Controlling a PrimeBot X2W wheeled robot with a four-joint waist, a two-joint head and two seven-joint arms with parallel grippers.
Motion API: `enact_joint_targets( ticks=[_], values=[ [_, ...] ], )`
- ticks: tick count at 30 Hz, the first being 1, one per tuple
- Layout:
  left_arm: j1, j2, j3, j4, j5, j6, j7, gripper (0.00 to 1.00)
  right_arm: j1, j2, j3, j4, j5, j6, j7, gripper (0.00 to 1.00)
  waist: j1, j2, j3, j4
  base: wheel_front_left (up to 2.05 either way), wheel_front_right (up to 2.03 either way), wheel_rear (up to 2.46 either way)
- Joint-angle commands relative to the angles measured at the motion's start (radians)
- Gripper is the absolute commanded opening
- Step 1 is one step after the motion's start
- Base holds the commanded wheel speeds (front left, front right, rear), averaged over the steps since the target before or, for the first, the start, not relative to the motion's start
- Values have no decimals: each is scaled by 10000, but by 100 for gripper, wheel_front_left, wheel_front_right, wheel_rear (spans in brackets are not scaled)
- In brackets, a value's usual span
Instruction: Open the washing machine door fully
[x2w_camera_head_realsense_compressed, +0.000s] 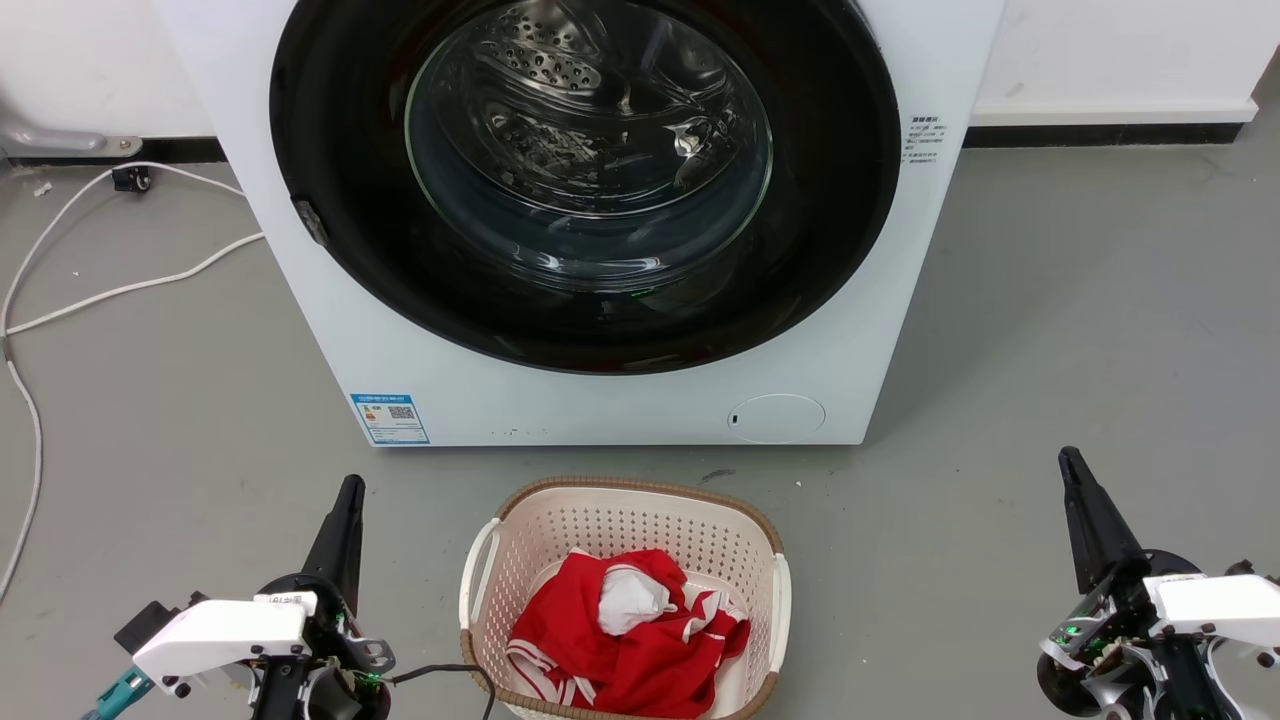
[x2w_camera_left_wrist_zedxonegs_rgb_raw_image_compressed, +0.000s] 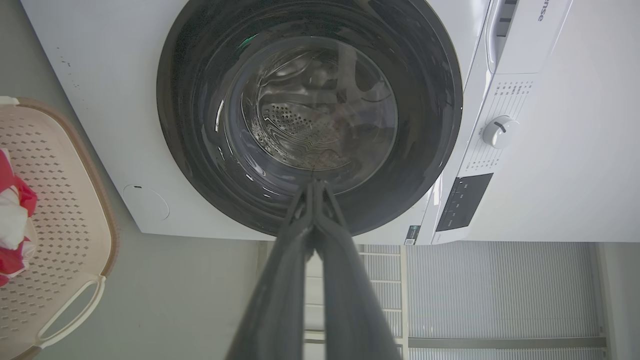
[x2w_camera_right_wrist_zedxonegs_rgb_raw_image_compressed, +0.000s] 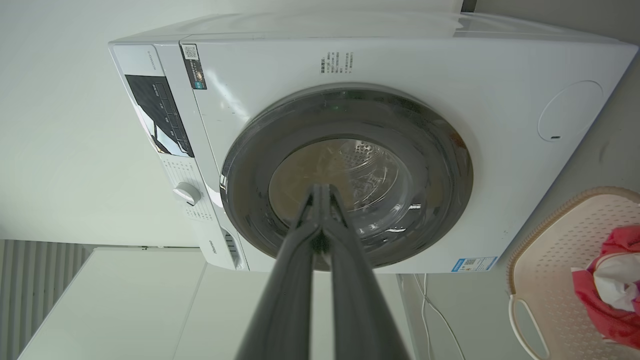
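Dark-fingered left gripper (x2w_camera_head_realsense_compressed: 350, 492), lower left, has its fingers pressed together on nothing; washing machine door (x2w_camera_head_realsense_compressed: 585, 170), upper centre, apparently sits flush shut on the white washing machine (x2w_camera_head_realsense_compressed: 600, 410) above a cream basket (x2w_camera_head_realsense_compressed: 620, 492); right gripper (x2w_camera_head_realsense_compressed: 1071, 462), lower right, is likewise closed and empty.

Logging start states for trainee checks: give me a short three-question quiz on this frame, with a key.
1. True or false: the washing machine door is shut against the washing machine.
2. What lies in the laundry basket? A: red and white clothing. B: blue towels. C: nothing.
3. Fill in: the jaws of the left gripper and the right gripper are ___.
Key: 1 true; 2 A; 3 shut.
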Motion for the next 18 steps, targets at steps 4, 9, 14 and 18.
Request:
enact_joint_targets(
  ticks=[4,9,14,18],
  values=[
    [-83,-8,21,13,48,-32,20,0,-120,47,-37,27,-66,0,53,0,0,0,0,0,0,0,0],
    [10,-12,5,25,2,2,-1,100,18,31,-37,22,-44,2,42,100,1,0,0,0,0,0,0],
    [37,-41,-215,-7,27,8,-147,100,150,58,73,-94,-53,0,-110,100,0,0,5,-7,0,0,0],
    [9,-43,-453,-175,82,6,-355,100,235,71,209,-336,-124,0,-312,100,0,0,8,-22,0,0,0]
  ],
)
